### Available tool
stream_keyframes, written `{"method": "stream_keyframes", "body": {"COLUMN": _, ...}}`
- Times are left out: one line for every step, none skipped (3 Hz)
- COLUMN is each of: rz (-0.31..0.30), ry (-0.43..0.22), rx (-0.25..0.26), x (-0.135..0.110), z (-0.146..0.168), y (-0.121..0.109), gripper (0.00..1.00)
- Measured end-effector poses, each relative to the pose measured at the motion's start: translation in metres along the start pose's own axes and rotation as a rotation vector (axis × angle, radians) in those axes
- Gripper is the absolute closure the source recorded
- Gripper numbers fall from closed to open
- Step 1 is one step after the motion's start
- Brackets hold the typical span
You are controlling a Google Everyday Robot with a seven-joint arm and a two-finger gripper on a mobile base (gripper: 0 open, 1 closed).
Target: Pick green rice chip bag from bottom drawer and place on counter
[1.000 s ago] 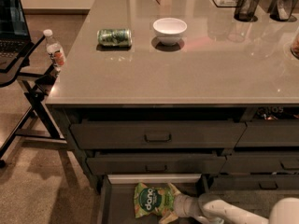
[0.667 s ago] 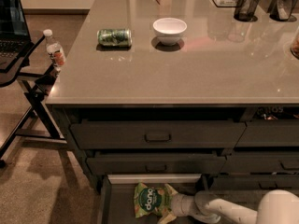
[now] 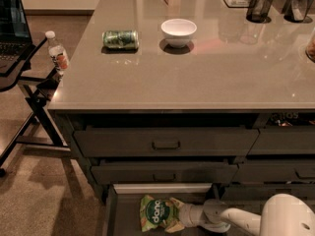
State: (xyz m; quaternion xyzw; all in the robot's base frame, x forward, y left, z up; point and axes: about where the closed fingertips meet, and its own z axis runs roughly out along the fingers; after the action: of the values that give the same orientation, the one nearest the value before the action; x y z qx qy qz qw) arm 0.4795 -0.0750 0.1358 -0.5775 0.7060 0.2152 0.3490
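End effector sits low in the bottom drawer, pressed up to the right edge of the green rice chip bag. A second ago it was a little higher, and it has since come down toward the drawer floor. The white arm shell at the lower right also fills more of the corner than before. The bag itself lies in the same place.

Its tip is lost against the crumpled foil, so I cannot tell whether it is apart, together or clamped on the bag. The drawer's near part is cut off by the bottom of the view.

The bag is pale green and crinkled, lying flat. It has a dark green circle with white lettering on its left half and orange-tan chips pictured toward its right.

On the bench above, a green can lies on its side beside a white bowl.
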Motion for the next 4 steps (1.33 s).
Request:
{"method": "stream_keyframes", "body": {"rz": 0.0, "ry": 0.0, "rx": 0.0, "x": 0.0, "z": 0.0, "y": 0.0, "gripper": 0.49}}
{"method": "stream_keyframes", "body": {"rz": 0.0, "ry": 0.0, "rx": 0.0, "x": 0.0, "z": 0.0001, "y": 0.0001, "gripper": 0.72}}
{"method": "stream_keyframes", "body": {"rz": 0.0, "ry": 0.0, "rx": 0.0, "x": 0.0, "z": 0.0001, "y": 0.0001, "gripper": 0.94}}
{"method": "stream_keyframes", "body": {"rz": 0.0, "ry": -0.002, "rx": 0.0, "x": -0.0002, "z": 0.0003, "y": 0.001, "gripper": 1.0}}
